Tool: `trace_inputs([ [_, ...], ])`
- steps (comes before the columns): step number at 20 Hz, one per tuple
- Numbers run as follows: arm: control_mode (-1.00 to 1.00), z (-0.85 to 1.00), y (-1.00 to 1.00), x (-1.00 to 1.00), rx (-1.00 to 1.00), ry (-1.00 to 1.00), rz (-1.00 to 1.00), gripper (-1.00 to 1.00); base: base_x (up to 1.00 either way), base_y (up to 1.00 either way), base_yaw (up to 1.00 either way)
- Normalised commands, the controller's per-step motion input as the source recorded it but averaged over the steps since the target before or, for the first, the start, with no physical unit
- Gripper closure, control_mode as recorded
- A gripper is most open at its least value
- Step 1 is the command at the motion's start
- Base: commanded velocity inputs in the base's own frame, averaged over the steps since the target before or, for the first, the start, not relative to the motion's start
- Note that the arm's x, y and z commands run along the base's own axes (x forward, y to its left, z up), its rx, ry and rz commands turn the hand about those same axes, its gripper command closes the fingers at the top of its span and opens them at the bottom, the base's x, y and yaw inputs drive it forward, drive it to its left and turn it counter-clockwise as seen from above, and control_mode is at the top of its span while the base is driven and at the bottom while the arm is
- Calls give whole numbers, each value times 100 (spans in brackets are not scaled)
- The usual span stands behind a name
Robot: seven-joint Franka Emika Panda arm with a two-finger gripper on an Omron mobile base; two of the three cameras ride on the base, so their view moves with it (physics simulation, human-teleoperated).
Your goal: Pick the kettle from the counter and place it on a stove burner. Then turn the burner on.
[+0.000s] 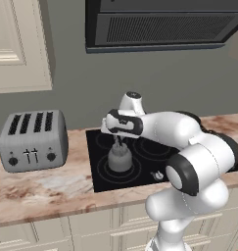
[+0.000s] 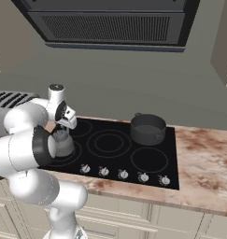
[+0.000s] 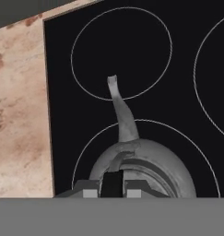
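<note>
The small grey metal kettle (image 1: 120,159) (image 2: 63,144) (image 3: 148,161) stands upright on the front-left stove burner (image 1: 104,172) (image 2: 75,157) (image 3: 89,153), a circle of thin rings on the black glass cooktop (image 1: 147,162). My gripper (image 1: 119,145) (image 2: 61,129) (image 3: 112,186) hangs straight above the kettle, its fingers closed on the upright loop handle. In the hand view the curved spout (image 3: 120,110) points away from me toward the smaller single-ring circle (image 3: 121,53). The beige-pink counter (image 1: 42,188) lies to the left of the cooktop.
A silver toaster (image 1: 33,139) sits on the counter left of the cooktop. A dark grey pot (image 2: 147,129) occupies the back-right burner. A row of knobs (image 2: 103,172) runs along the cooktop's front edge. A range hood (image 1: 159,24) hangs overhead.
</note>
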Motion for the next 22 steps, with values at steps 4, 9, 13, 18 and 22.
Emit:
trace_inputs([
  [4,-100,0,0,0,0,0,0,100,0,0,0],
  [9,-100,0,0,0,2,0,0,100,0,0,0],
  [13,-100,0,0,0,2,0,0,100,0,0,0],
  [18,-100,0,0,0,0,0,0,100,0,0,0],
  [22,-100,0,0,0,0,0,0,-100,0,0,0],
])
